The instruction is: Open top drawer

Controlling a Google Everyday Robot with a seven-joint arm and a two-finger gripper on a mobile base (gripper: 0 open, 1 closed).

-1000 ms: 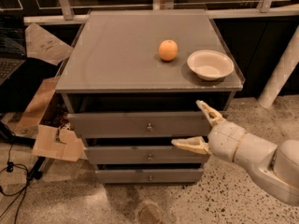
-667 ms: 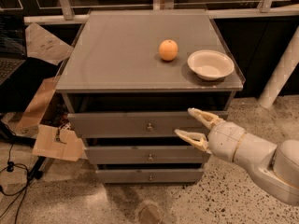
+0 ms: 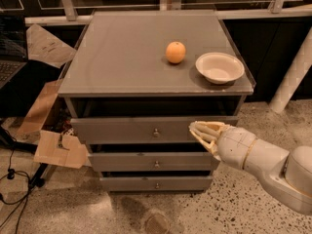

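The top drawer (image 3: 117, 129) is the long grey front just under the cabinet top, with a small round metal knob (image 3: 156, 132) at its centre. A dark gap shows above it. My gripper (image 3: 194, 129) is cream-coloured and comes in from the right on a white arm. It sits in front of the right part of the top drawer front, level with the knob and a short way to its right. It holds nothing.
Two shorter drawer fronts (image 3: 155, 163) (image 3: 157, 183) sit below. An orange (image 3: 175, 52) and a white bowl (image 3: 219, 67) rest on the cabinet top (image 3: 122, 57). Cardboard pieces (image 3: 58, 149) and cables (image 3: 12, 174) lie on the floor at the left.
My gripper has closed in front of the top drawer front, barely moving. The drawers, orange and bowl have not moved.
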